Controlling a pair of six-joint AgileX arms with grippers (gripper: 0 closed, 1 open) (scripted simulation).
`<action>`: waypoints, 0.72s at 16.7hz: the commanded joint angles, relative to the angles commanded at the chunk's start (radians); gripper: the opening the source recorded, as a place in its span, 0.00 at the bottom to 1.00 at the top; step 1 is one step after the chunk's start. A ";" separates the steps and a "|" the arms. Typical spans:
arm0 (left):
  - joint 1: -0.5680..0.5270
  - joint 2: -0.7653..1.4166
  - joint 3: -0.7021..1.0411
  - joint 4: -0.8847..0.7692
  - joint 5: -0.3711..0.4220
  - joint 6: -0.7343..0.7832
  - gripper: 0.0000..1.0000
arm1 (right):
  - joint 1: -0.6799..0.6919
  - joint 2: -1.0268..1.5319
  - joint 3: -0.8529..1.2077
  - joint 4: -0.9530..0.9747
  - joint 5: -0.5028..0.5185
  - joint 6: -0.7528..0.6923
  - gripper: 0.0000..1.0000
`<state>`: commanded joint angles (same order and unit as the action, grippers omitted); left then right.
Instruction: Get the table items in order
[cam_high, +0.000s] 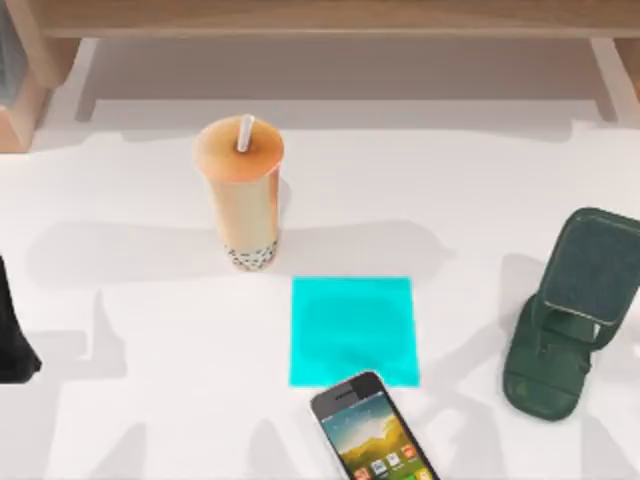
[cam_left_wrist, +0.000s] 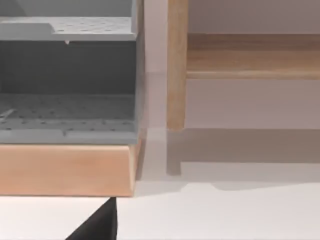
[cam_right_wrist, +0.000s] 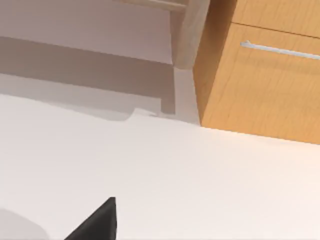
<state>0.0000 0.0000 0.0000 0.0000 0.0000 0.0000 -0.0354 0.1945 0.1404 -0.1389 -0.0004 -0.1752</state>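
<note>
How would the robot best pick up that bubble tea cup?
Probably by the cup's mid-body, coming in level from the side. It stands upright on the table, tall and round, and the straw sticking out of its lid blocks a grip from above.

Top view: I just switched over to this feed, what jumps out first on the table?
The bright cyan square pad at the table's centre catches the eye first, with the black smartphone lying just in front of it, its top corner overlapping the pad's front edge. Behind the pad and to its left stands the orange-tan bubble tea cup, upright with its white straw. The dark green phone stand sits at the right side.
</note>
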 joint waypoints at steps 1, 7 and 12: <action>0.000 0.000 0.000 0.000 0.000 0.000 1.00 | -0.009 0.061 0.045 -0.045 0.001 -0.055 1.00; 0.000 0.000 0.000 0.000 0.000 0.000 1.00 | -0.061 0.391 0.264 -0.255 0.001 -0.344 1.00; 0.000 0.000 0.000 0.000 0.000 0.000 1.00 | -0.101 0.643 0.440 -0.425 0.003 -0.574 1.00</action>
<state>0.0000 0.0000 0.0000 0.0000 0.0000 0.0000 -0.1365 0.8378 0.5800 -0.5637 0.0027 -0.7488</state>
